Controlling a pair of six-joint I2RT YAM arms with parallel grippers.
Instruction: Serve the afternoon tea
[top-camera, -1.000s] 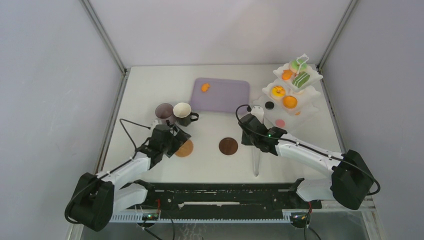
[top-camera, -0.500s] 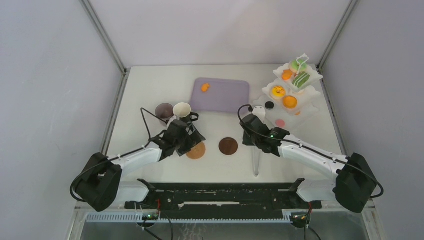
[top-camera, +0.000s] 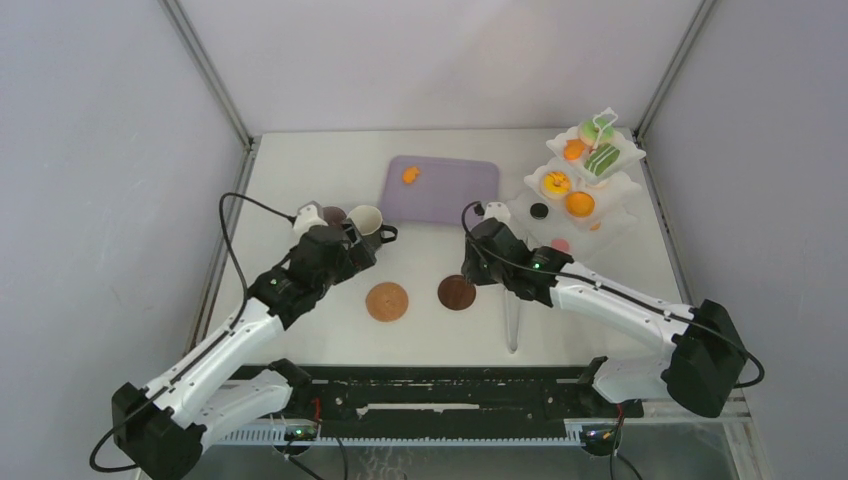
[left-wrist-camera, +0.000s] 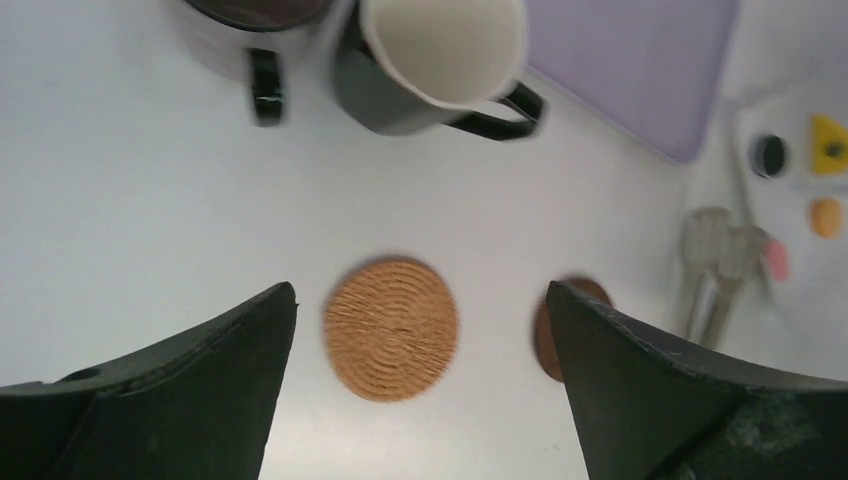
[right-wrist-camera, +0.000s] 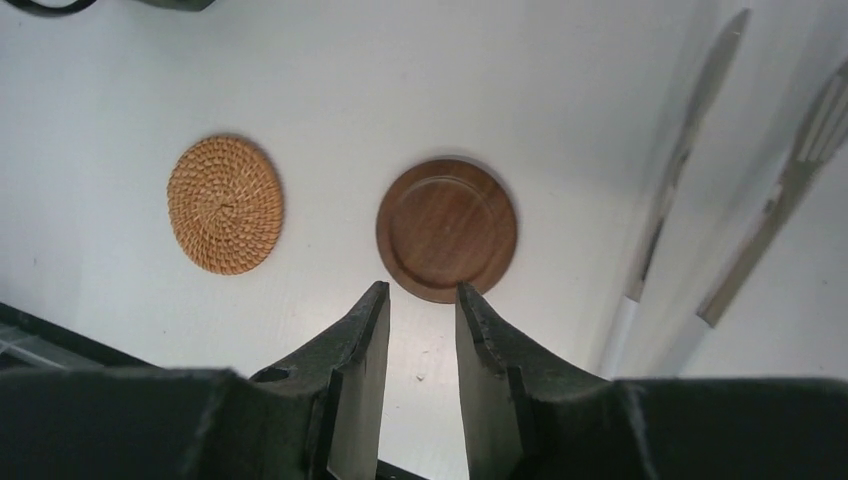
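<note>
Left gripper (left-wrist-camera: 420, 295) wide, empty, raised between dark mug (left-wrist-camera: 430, 60) and woven coaster (left-wrist-camera: 391, 328); right gripper (right-wrist-camera: 422, 292) narrow, empty, just beside wooden coaster (right-wrist-camera: 447, 229) lying right of the woven one on bench (top-camera: 300, 170).

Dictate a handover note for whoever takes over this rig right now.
Left gripper: wide open, empty, hovering near the woven coaster.
Right gripper: slightly open, empty, near the wooden coaster.
Done: both coasters lie side by side, bare.
Mauve mug and dark mug stand behind them.
Stand holds sweets; one orange sweet lies on the lilac tray.
Left: mugs onto coasters, probably that sweet onto the stand.
</note>
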